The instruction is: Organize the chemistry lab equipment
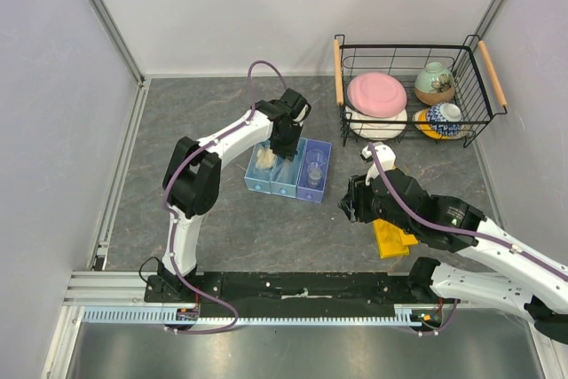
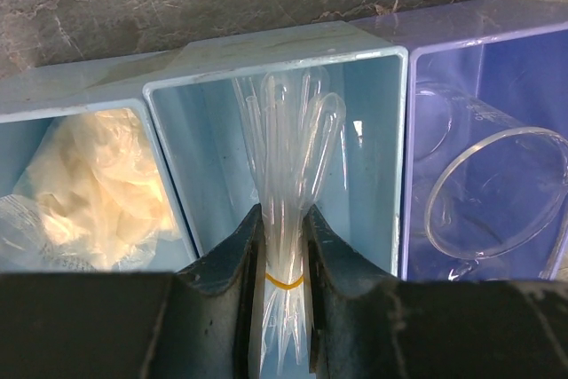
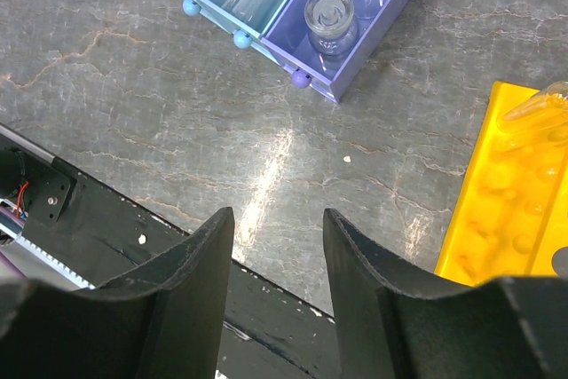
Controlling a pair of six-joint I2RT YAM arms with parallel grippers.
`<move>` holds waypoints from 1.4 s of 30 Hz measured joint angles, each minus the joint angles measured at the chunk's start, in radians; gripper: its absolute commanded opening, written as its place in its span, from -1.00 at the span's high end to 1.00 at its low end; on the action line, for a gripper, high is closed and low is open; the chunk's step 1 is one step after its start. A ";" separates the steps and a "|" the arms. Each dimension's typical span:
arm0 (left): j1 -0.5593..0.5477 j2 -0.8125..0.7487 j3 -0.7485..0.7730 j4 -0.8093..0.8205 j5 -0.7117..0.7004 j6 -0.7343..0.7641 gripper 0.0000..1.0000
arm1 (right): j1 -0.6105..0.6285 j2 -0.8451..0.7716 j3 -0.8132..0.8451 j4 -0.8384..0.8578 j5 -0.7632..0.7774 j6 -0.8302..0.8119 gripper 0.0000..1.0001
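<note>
The top view takes in the whole scene: the blue tray (image 1: pixel 282 191) sits mid-frame on the grey tabletop (image 1: pixel 222 228), the left pincer (image 1: pixel 286 150) is down over it, and the right pincer (image 1: pixel 351 201) hangs just to the tray's lower right. Only this view shows the black wire basket (image 1: pixel 410 46) in the upper right. It holds one pink plate (image 1: pixel 376 93) and two patterned bowls (image 1: pixel 435 82). The yellow rack (image 1: pixel 390 239) peeks out from under the right arm, near the bottom.

The left wrist view shows what the top view hides. The left pincer (image 2: pixel 284 228) is pinching one bundle of thin clear droppers, tied with a yellow band, and the bundle reaches into the middle of the tray's three compartments. A cream lump (image 2: pixel 98 184) fills the left one. One clear beaker (image 2: pixel 497 193) lies in the purple one at right. How many droppers are in the bundle cannot be told.

In the right wrist view the right pincer (image 3: pixel 278 219) is half open with nothing between its fingers, above bare tabletop. The tray, at upper centre here, shows three round knobs (image 3: pixel 240 39) along its front. There is also a second small round glass piece (image 3: pixel 330 15) in the purple compartment. At the right edge, one clear tube (image 3: pixel 541 104) lies across the top of the yellow rack.
</note>
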State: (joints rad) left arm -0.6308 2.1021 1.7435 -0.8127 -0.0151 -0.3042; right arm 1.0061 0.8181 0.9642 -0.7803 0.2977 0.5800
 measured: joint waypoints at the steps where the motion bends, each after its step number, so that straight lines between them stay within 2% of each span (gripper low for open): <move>1: 0.000 0.000 -0.002 0.003 0.000 -0.002 0.90 | 0.000 -0.001 -0.002 0.000 0.000 0.000 -0.04; 8: -0.006 0.027 -0.005 0.015 -0.007 -0.038 0.88 | 0.000 -0.008 -0.008 -0.001 0.000 0.000 -0.04; 14: -0.018 0.074 -0.005 0.027 -0.037 -0.092 0.74 | 0.000 -0.019 -0.008 -0.001 0.000 0.000 -0.04; 21: -0.022 0.075 -0.005 0.030 -0.046 -0.127 -0.02 | 0.000 -0.040 -0.008 -0.006 0.000 0.000 -0.05; 27: -0.026 0.055 0.018 0.004 -0.056 -0.131 -0.20 | 0.000 -0.042 -0.008 -0.008 0.000 0.000 -0.05; 35: -0.026 0.042 0.082 -0.074 -0.061 -0.131 -0.24 | 0.000 -0.039 -0.008 -0.007 0.000 0.000 -0.05; 40: -0.027 0.027 0.179 -0.158 -0.061 -0.131 -0.27 | 0.000 -0.030 -0.008 -0.004 0.002 -0.001 -0.14; 42: -0.028 -0.008 0.209 -0.182 -0.061 -0.131 -0.67 | 0.000 -0.008 -0.008 0.000 0.010 -0.005 -0.20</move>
State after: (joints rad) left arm -0.6590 2.0937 1.9522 -0.9951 -0.0761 -0.4351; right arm 1.0061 0.8097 0.9565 -0.7803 0.3073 0.5755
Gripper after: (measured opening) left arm 0.629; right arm 0.567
